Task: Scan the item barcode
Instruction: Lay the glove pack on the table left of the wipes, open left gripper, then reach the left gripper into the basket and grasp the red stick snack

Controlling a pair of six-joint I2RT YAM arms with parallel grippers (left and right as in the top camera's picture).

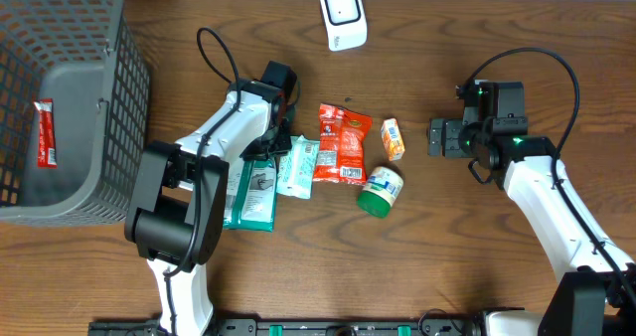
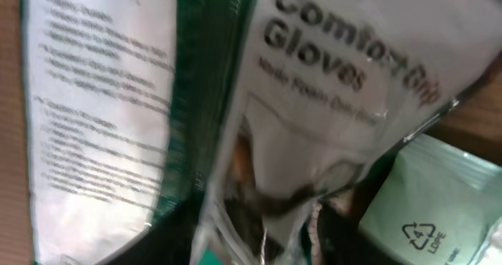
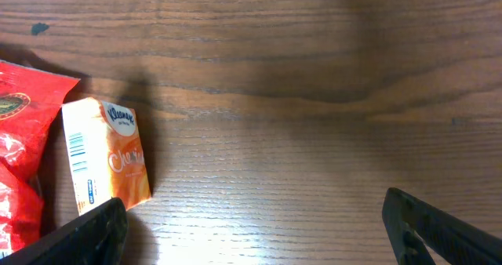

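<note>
Overhead: left fingers (image 1: pixel 276 137) over Comfort Grip gloves pack (image 1: pixel 250 192), spread can't tell. Right fingers (image 3: pixel 439 230) wide, Kleenex pack (image 3: pixel 106 159) at 9 o'clock.

A mock shop checkout: barcode scanner (image 1: pixel 341 15), grey basket (image 1: pixel 129 97) and packaged goods (image 1: pixel 343 142) on a wooden table (image 1: pixel 447 266).

Grey basket (image 1: pixel 129 87) at far left, red packet (image 1: pixel 44 133) lying inside; orange tissue pack (image 1: pixel 393 138) mid-table

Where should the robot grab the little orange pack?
Pinch its two long edges, coming straight down. The orange pack lies flat on the table and is narrow. The red bag lies close beside one edge, so go carefully.
</note>
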